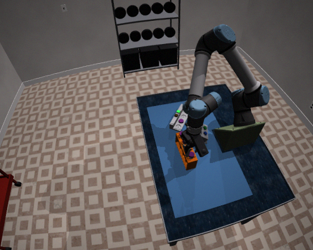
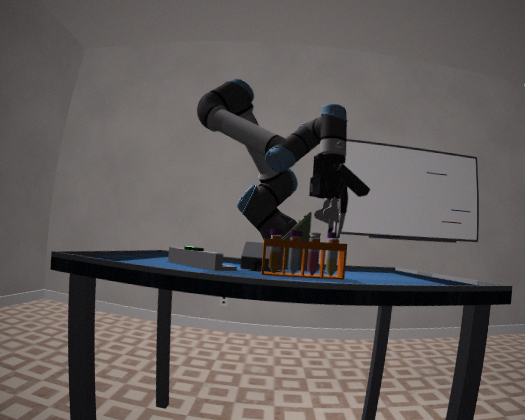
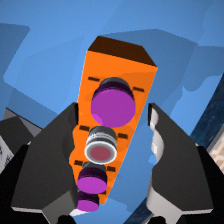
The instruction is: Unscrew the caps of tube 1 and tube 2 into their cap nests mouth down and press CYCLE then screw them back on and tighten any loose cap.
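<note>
The orange rack (image 1: 191,165) (image 2: 304,245) (image 3: 125,65) holds four tubes. Tube 1's purple cap (image 1: 191,155) (image 2: 332,235) (image 3: 113,106) is on its tube. My gripper (image 2: 335,233) (image 3: 113,104) is open above it, one finger on each side with gaps. Tube 2 (image 2: 315,235) (image 3: 101,152) has no cap. Tube 3's cap (image 2: 295,233) (image 3: 92,182) and tube 4's cap (image 2: 276,232) (image 3: 88,203) are on. In the cap tray (image 1: 174,124) (image 2: 194,257), a purple cap (image 1: 180,121) sits in nest 2. Nest 1 (image 1: 178,126) is empty. The green lamp (image 1: 178,111) is lit.
The key housing (image 1: 204,137) (image 2: 252,250), with its green key (image 1: 205,127) and blue key (image 1: 205,133), stands between the rack and the arm's base. A green slanted panel (image 1: 239,138) stands before the base. The cap tray lies beyond the tube 4 end of the rack.
</note>
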`<control>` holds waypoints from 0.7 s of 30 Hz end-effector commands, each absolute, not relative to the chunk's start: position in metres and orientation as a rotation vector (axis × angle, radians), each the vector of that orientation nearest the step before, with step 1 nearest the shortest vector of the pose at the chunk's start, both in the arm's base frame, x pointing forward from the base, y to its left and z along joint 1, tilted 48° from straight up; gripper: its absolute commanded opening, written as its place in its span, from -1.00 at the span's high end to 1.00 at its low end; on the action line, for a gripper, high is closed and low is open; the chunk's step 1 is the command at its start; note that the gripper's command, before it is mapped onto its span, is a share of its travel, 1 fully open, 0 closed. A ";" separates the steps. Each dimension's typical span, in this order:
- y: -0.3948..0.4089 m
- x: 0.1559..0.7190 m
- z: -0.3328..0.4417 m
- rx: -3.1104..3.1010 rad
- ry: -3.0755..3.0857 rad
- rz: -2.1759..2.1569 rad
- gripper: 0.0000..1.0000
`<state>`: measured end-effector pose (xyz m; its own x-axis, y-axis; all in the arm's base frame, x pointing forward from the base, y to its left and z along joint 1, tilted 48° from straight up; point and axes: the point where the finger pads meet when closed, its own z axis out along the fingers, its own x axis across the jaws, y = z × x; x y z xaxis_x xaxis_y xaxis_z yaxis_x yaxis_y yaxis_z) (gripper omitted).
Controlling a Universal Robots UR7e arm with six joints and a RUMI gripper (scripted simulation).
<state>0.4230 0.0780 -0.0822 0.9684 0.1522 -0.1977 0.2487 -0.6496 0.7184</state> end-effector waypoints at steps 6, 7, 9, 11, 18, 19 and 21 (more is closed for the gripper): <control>0.078 0.423 -0.082 2.273 0.470 -0.227 0.30; 0.078 0.423 -0.082 2.273 0.470 -0.227 0.30; 0.078 0.423 -0.082 2.273 0.470 -0.227 1.00; 0.078 0.423 -0.082 2.273 0.470 -0.227 1.00; 0.078 0.423 -0.082 2.273 0.470 -0.227 1.00; 0.078 0.423 -0.082 2.273 0.470 -0.227 1.00; 0.078 0.423 -0.082 2.273 0.470 -0.227 1.00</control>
